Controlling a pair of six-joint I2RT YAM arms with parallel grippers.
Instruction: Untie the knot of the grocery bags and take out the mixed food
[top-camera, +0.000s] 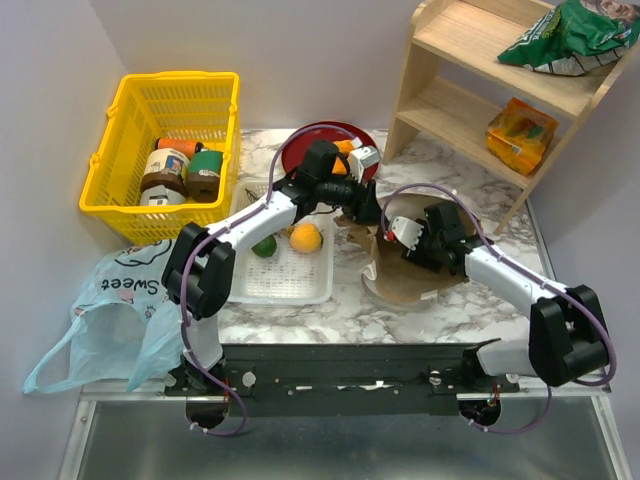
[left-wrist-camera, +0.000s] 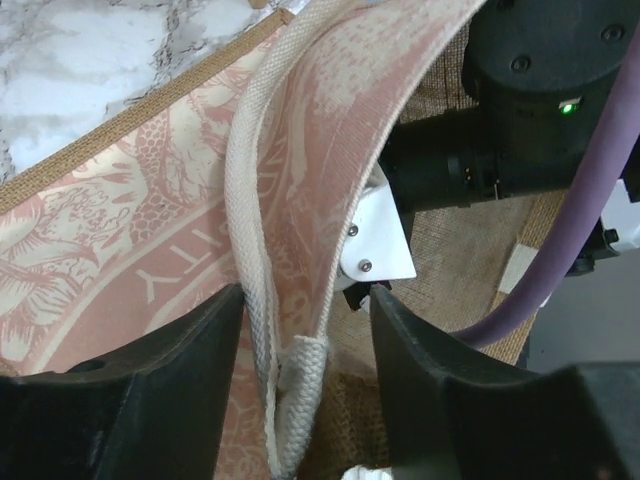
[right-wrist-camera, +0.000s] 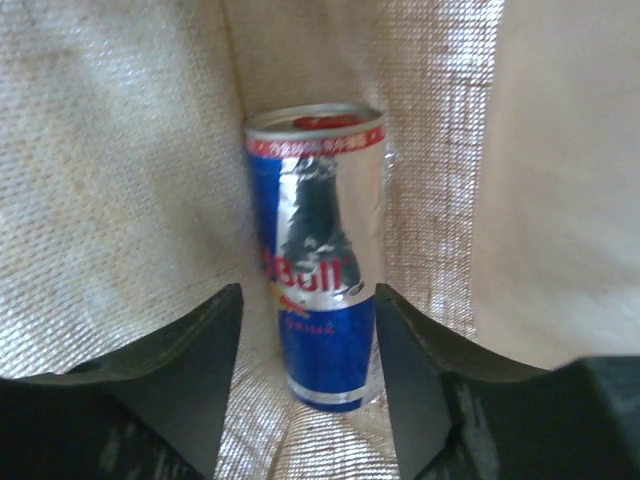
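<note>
Left end effector (left-wrist-camera: 305, 305) sits apart around the rope handle (left-wrist-camera: 250, 200) of the brown bag (top-camera: 400, 285) — propping the mouth, I'd guess — right end effector (right-wrist-camera: 308, 305), also apart, frames the blue can (right-wrist-camera: 318, 250) inside.

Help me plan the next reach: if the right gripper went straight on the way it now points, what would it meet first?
The blue Red Bull can, lying on its side inside the bag, centred ahead of the open right gripper. How far off is unclear.
</note>
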